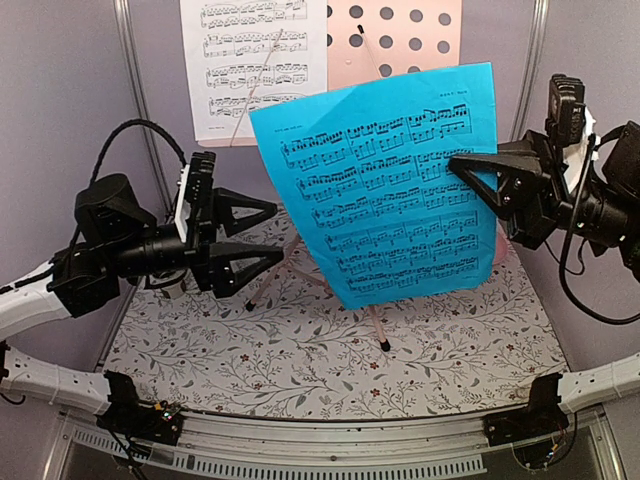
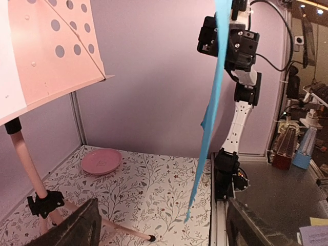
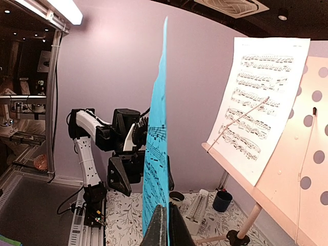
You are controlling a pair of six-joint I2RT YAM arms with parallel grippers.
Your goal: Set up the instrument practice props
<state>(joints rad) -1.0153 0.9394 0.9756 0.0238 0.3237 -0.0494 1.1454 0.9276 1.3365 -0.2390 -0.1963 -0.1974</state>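
I hold the bright blue printed paper music sheet (image 1: pixel 385 200) pinched in my right tool (image 1: pixel 455 166), left tool (image 1: pixel 274 232) wide open.

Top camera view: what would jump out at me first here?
The bright blue sheet of music hangs in mid-air at centre, pinched at its right edge by the right gripper. The left gripper gapes open just beside its left edge. Behind, a white sheet of music rests on the pink music stand.

bright even light, sharp views; ceiling strip lamp (image 3: pixel 64 10) glares, wrist edges bend.
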